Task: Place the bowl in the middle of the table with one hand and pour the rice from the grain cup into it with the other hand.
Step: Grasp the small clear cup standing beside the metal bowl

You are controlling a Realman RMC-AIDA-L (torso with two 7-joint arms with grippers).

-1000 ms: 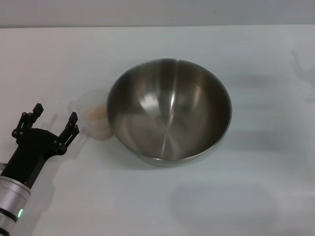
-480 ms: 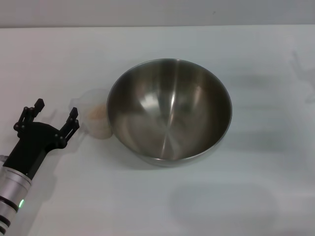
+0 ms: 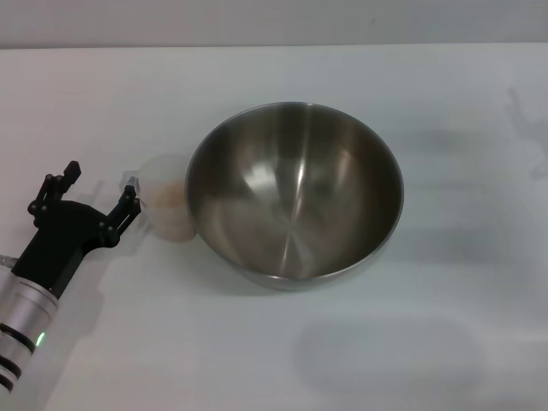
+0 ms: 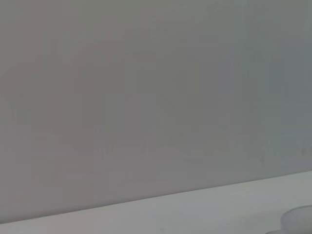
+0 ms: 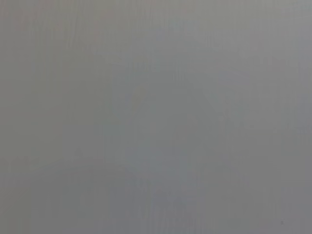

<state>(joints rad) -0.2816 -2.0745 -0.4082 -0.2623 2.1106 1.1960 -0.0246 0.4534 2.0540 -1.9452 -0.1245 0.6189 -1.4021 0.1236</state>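
Observation:
The large steel bowl (image 3: pixel 295 193) stands upright and empty near the middle of the white table (image 3: pixel 445 342). The small translucent grain cup (image 3: pixel 165 208) with pale rice (image 3: pixel 168 195) in it stands against the bowl's left side. My left gripper (image 3: pixel 101 190) is open, just left of the cup, one fingertip (image 3: pixel 129 199) close to the cup's handle side, not holding it. The cup's rim also shows at the edge of the left wrist view (image 4: pixel 298 218). My right gripper is out of view; the right wrist view shows only plain grey.
The table's far edge (image 3: pixel 274 46) meets a grey wall. Nothing else stands on the tabletop; open white surface lies to the right of and in front of the bowl.
My left gripper has moved forward and slightly right toward the cup, still open. The bowl and cup have not moved.

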